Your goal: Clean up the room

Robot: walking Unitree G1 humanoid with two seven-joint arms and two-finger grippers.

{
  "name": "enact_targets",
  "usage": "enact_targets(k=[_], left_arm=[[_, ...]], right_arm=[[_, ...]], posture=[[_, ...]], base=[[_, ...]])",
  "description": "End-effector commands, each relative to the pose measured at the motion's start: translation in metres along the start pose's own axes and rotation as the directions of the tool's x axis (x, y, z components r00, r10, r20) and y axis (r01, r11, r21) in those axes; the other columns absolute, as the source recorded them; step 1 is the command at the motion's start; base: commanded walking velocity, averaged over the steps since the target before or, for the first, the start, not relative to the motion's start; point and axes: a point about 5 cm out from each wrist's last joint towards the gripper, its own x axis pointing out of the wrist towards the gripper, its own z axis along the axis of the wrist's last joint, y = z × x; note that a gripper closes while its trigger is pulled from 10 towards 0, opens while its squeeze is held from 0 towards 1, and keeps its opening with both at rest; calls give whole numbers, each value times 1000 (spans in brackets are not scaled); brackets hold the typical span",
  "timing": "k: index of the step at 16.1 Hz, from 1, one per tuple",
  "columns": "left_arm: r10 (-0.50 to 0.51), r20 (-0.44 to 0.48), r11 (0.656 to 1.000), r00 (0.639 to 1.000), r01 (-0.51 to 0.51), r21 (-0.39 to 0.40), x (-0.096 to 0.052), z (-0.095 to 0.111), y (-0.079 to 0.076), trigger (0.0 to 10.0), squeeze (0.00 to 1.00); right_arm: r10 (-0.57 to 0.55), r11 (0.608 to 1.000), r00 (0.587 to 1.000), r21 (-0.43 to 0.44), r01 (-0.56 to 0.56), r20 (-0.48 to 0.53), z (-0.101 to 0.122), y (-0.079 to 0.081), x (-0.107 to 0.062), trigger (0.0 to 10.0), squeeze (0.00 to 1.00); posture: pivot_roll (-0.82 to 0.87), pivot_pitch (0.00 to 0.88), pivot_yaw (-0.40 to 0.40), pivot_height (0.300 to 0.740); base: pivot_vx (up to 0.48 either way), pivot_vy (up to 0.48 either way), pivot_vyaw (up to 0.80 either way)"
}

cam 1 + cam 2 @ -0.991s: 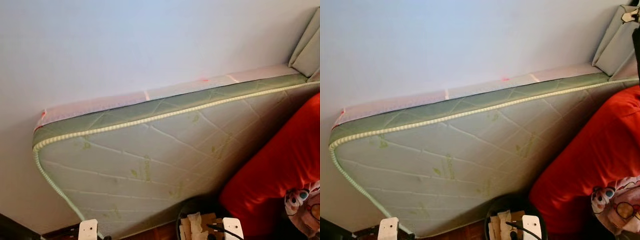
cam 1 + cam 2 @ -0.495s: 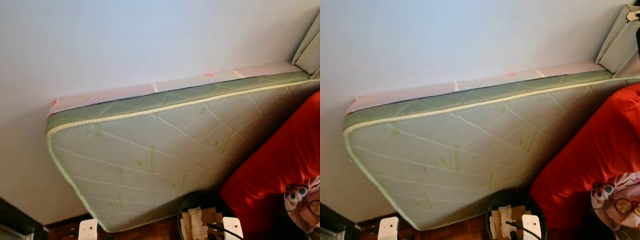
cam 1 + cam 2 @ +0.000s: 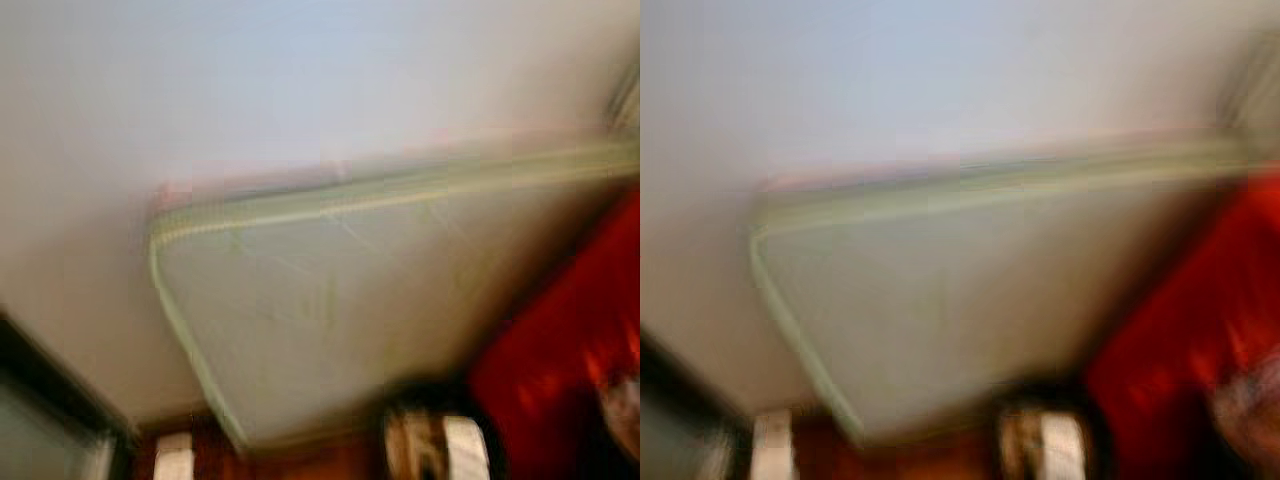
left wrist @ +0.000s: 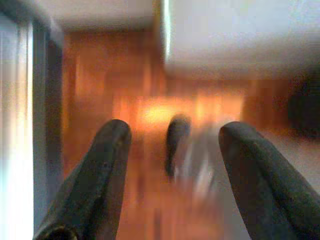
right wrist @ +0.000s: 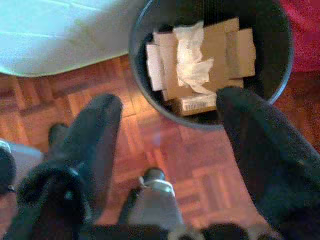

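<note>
Head views were motion-blurred. The left gripper [image 4: 172,170] hung over parquet floor [image 4: 150,100] with its two black fingers [image 4: 97,175] spread wide and nothing between them; beyond its fingertips lay the pale edge of a mattress [image 3: 330,320], which leaned against the wall [image 3: 300,80], and a blurred dark object stood on the floor between the fingers. The right gripper [image 5: 167,145] was likewise wide open and empty, held above the floor. Just beyond its fingertips stood a black round bin [image 5: 150,107], containing flattened cardboard pieces [image 5: 220,55], a small labelled box [image 5: 197,104] and a crumpled white tissue [image 5: 192,62] lying on top. A red cushion [image 3: 560,350] lay past the bin, to that gripper's right.
</note>
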Motion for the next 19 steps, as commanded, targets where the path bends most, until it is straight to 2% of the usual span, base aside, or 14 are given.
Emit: enact_targets(k=[1, 5, 12, 14, 15, 17, 19], left_arm=[[-26, 82, 1000, 996, 25, 11, 14, 66, -5, 10000, 0], [-29, 89, 1000, 996, 28, 3, 14, 66, -6, 10000, 0], [-32, 90, 999, 995, 31, 12, 14, 67, -6, 10000, 0], [-30, 88, 999, 996, 28, 31, 14, 68, -5, 10000, 0], [-29, 88, 997, 996, 22, 73, 15, 69, -4, 10000, 0], [-23, 88, 999, 996, 19, 45, 14, 68, -4, 10000, 0], [-22, 91, 999, 996, 20, 26, 15, 69, -5, 10000, 0]], right_arm=[[68, 991, 996, 113, -74, 59, 72, -20, 10, 10000, 0], [64, 991, 996, 118, -70, 56, 72, -20, 10, 10000, 0], [77, 991, 996, 102, -81, 48, 72, -19, 10, 10000, 0], [76, 992, 996, 102, -81, 46, 72, -19, 10, 10000, 0], [77, 992, 996, 101, -82, 45, 72, -19, 10, 10000, 0], [77, 992, 996, 101, -82, 45, 72, -19, 10, 10000, 0], [76, 992, 996, 99, -80, 45, 73, -19, 10, 10000, 0]], posture=[[137, 0, -121, 740], [137, 0, -122, 740], [138, 0, -121, 740], [138, 0, -119, 740], [137, 0, -117, 740], [137, 0, -120, 740], [134, 0, -120, 740]], base=[[0, 0, 0], [0, 0, 0], [0, 0, -704], [0, 0, -712], [0, -480, -712], [0, -480, -712], [0, 0, -712]])
